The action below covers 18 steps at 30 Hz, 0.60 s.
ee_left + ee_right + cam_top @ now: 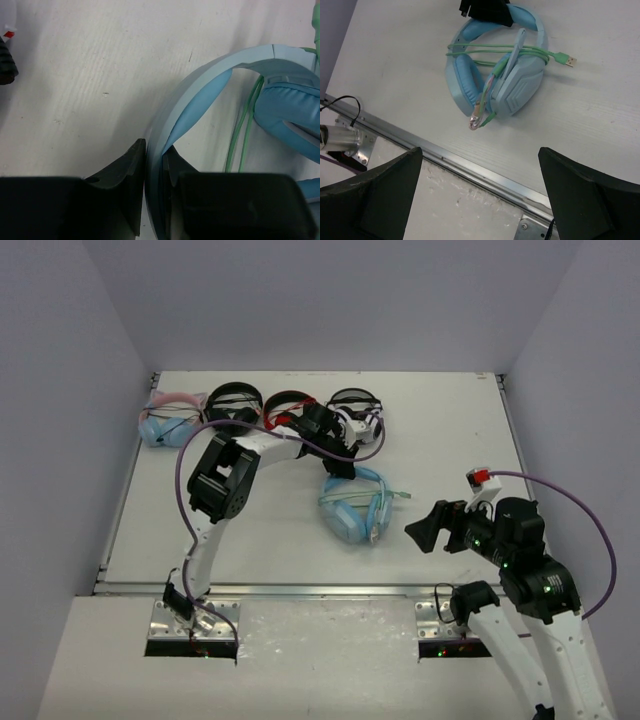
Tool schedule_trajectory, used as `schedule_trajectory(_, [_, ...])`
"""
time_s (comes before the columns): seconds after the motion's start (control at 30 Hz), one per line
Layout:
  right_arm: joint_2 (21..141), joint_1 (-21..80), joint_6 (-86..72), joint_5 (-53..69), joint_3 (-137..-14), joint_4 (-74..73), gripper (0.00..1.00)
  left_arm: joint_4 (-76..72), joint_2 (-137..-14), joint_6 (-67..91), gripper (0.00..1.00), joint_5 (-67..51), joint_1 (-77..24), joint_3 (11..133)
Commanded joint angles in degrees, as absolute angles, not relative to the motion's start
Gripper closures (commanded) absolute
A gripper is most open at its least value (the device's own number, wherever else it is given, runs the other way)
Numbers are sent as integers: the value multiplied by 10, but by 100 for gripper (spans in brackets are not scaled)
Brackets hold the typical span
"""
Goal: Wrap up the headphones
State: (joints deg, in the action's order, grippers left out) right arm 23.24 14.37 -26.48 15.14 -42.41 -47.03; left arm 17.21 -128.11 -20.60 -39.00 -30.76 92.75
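Note:
The light-blue headphones [355,508] lie flat on the white table, right of centre. Their pale-green cable [490,48] runs in loops across the ear cups, and its plug [567,60] sticks out to one side. My left gripper [155,147] is shut on the blue headband [210,70], one finger on each side of the band; it shows as a black block [485,10] at the headband's top in the right wrist view. A padded ear cup [292,115] and cable strands [242,135] lie just beyond it. My right gripper [480,152] hangs open and empty over the table's near edge, short of the headphones.
Along the back of the table lie a pale-blue pair with pink cat ears [170,420], a black pair [235,400], a red-and-black pair [288,405] and a white-and-black pair [358,410]. A metal rail [470,167] borders the near edge. Grey walls stand on three sides.

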Motion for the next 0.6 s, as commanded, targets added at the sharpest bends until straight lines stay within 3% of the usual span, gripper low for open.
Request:
schedule_trajectory(0.0, [220,142,-269,168,-418,-468,1,188,-1288,-207,89,-444,-314,955])
schedule_trajectory(0.1, [217,142,-264,171,-419,-474,1,168,-1283,-197,85,-428,-313,940])
schedule_trajectory(0.13, [218,142,-259,175,-419,-476,1,162,-1277,-195,75,-427,-314,937])
schedule_trajectory(0.23, [219,142,-258,180,-420,-476,1,150,-1251,-195,66,-414,-313,928])
schedule_trajectory(0.47, [221,142,-258,183,-417,-468,1,107,-1166,-160,53,-343,-329,891])
schedule_trajectory(0.5, [222,142,-259,185,-417,-466,1,103,-1159,-156,1,-328,-332,892])
schedule_trajectory(0.57, [223,142,-259,187,-418,-462,1,104,-1147,-147,0,-313,-340,903])
